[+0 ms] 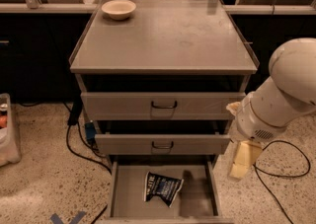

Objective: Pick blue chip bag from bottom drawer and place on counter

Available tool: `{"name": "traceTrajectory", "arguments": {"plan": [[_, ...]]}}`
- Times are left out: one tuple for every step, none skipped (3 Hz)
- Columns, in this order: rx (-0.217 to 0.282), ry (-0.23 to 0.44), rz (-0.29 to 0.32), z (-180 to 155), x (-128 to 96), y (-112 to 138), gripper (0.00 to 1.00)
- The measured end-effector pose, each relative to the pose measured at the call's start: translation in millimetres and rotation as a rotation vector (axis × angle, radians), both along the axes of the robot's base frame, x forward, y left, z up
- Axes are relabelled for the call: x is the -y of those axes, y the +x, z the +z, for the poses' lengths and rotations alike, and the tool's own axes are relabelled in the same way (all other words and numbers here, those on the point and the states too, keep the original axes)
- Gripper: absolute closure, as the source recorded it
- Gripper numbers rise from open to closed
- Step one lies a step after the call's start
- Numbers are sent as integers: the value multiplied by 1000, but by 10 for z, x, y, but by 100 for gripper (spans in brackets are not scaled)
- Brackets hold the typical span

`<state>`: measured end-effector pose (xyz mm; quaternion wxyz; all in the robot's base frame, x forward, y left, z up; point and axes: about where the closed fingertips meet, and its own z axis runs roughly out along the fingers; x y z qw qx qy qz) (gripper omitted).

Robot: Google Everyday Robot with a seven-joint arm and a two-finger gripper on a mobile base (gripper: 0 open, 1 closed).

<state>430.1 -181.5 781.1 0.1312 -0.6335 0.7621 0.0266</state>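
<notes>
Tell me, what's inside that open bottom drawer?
A crumpled blue chip bag lies near the middle of the bottom drawer. The drawer's back is hidden beneath the middle drawer. The gripper hangs outside, beside the drawer.

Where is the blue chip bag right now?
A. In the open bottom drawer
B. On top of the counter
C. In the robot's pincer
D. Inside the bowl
A: the blue chip bag lies on the floor of the open bottom drawer; the pincer hangs outside the cabinet, right of that drawer, not touching the bag.
</notes>
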Motion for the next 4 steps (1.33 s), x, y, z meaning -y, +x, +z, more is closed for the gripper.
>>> {"name": "traceTrajectory", "arguments": {"plan": [[31, -36, 34, 12, -58, -33, 0], [56, -82, 69, -83, -114, -46, 0], [47, -86, 86, -516, -94, -17, 0], [20, -69, 86, -1018, -61, 6, 0]]}}
